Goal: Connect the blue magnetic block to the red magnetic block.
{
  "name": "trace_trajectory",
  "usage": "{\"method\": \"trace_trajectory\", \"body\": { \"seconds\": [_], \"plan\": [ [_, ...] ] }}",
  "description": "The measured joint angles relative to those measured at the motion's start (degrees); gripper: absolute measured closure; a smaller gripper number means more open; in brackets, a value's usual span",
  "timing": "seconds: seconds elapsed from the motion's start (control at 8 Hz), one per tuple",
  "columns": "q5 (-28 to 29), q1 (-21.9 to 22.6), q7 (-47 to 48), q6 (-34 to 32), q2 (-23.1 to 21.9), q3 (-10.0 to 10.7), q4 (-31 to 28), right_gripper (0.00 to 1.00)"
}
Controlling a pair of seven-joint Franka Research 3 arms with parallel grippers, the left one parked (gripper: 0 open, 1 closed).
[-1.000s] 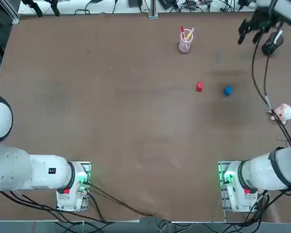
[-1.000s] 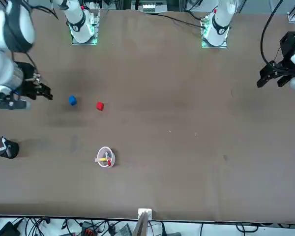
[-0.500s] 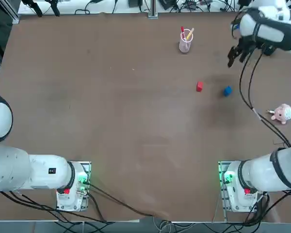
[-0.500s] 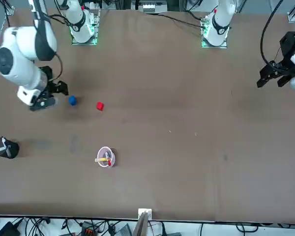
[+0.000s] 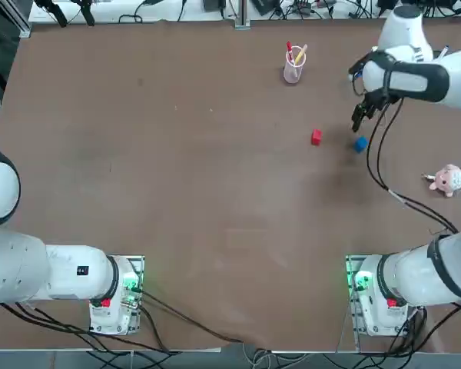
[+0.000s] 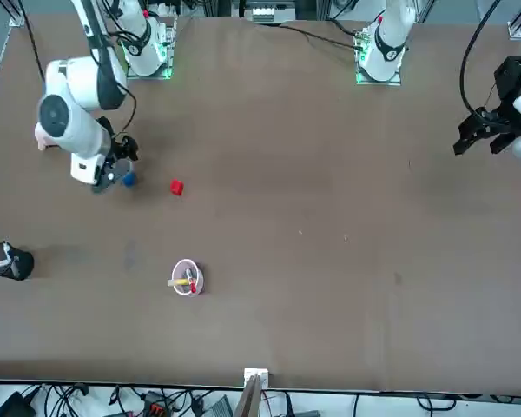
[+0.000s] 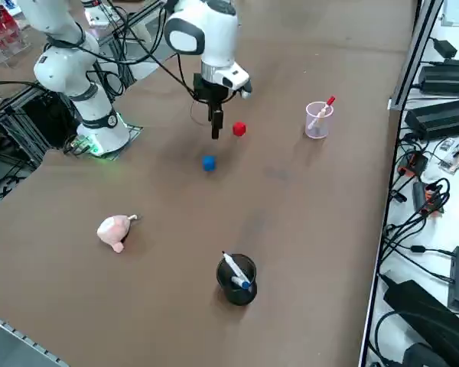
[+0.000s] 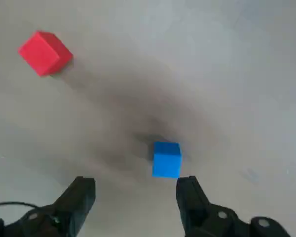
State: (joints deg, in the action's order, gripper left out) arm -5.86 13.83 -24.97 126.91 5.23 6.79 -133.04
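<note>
The blue magnetic block [image 5: 360,144] [image 6: 128,179] [image 7: 208,163] [image 8: 166,158] lies on the brown table, a short way to the robot's right of the red magnetic block [image 5: 316,137] [image 6: 175,187] [image 7: 239,129] [image 8: 44,52]. The two blocks are apart. My right gripper [image 5: 359,120] [image 7: 216,127] [image 8: 135,190] hovers above the table, close to the blue block. In the wrist view its fingers stand apart, open, with nothing between them, and the blue block lies just ahead of the fingertips.
A clear cup [image 5: 293,69] [image 7: 317,120] with a red pen and a yellow one stands at the far side. A pink plush toy [image 5: 447,180] [image 7: 115,229] lies near the right edge. A black pen holder [image 6: 7,260] [image 7: 236,278] stands at the far right corner.
My right gripper has swung in from the far right corner toward the blue block and come lower over the table. Neither block has moved.
</note>
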Motion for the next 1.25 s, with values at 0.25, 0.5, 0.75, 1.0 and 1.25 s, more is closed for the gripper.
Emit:
{"method": "trace_trajectory", "body": {
  "seconds": [0.25,0.5,0.75,1.0,1.25],
  "plan": [
    [-1.31,-0.13,-0.52,4.95,5.18,0.31,-0.29,0.00],
    [-2.05,-0.44,-0.64,7.59,9.71,0.83,-0.19,0.01],
    [-3.33,-1.97,-0.64,8.06,11.49,0.99,0.17,0.02],
    [-4.89,-4.24,-0.73,8.05,11.64,1.05,0.30,0.03],
    [-4.97,-4.67,-0.73,8.05,11.72,1.03,0.30,0.12]
  ]
}}
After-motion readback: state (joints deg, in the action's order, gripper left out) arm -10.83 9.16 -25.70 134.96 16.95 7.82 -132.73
